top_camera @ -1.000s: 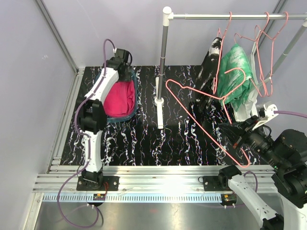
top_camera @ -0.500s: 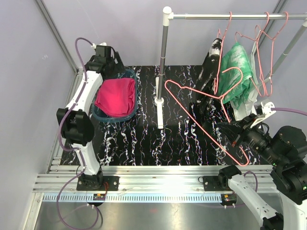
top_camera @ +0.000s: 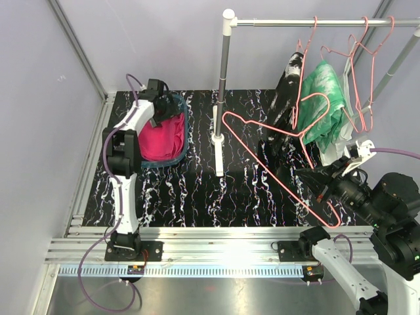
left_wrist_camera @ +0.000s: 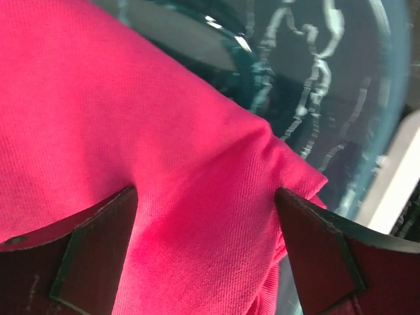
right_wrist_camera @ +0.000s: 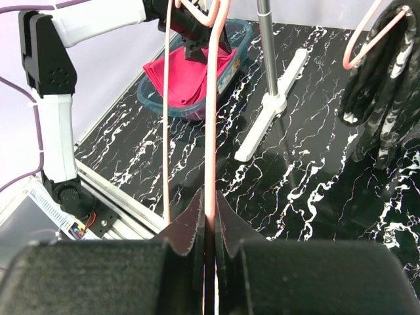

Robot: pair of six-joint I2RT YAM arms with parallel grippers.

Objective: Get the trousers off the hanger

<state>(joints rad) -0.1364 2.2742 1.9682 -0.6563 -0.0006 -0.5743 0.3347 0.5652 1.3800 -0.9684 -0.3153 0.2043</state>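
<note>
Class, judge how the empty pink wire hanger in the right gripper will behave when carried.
The pink wire hanger is probably light: thin bare wire, nothing on it. It may flex and swing, since the right gripper pinches one strand and the frame juts out unsupported. Smooth wire might twist in the jaws.

Matt, fine-twill magenta-pink cloth trousers [left_wrist_camera: 164, 164] in a glossy translucent teal plastic basket [left_wrist_camera: 387, 92]; around the basket, polished black marbled tabletop [top_camera: 190, 190].
</note>
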